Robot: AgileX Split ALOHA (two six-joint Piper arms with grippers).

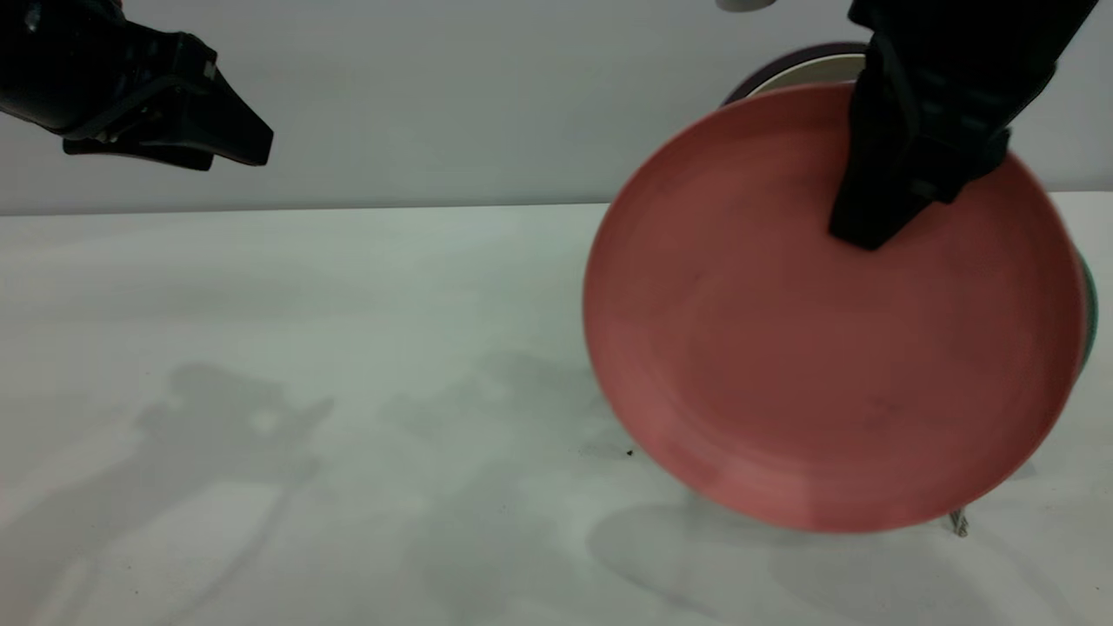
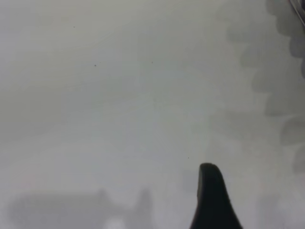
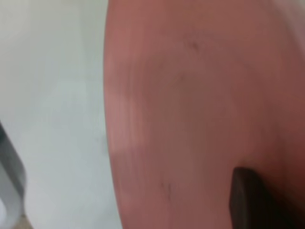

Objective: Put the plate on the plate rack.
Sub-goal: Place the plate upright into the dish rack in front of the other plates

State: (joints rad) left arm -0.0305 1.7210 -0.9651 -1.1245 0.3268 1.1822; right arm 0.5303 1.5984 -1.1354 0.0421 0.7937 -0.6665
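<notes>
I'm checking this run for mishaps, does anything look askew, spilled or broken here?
Nothing looks spilled or broken. The pink plate stands nearly upright, slightly tilted, with the right claw clamped on its upper rim. That fits racking it. Only a wire tip of the plate rack shows below it.

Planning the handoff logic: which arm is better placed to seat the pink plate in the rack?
Right. The right gripper is clamped on the plate, held nearly upright near the plate rack. The left gripper hangs far off, holding nothing.

Plain salmon-pink plate (image 1: 826, 348), no pattern. Black right gripper (image 1: 869, 230) and black left gripper (image 1: 248, 143). Pale grey-white table (image 1: 304, 348).
</notes>
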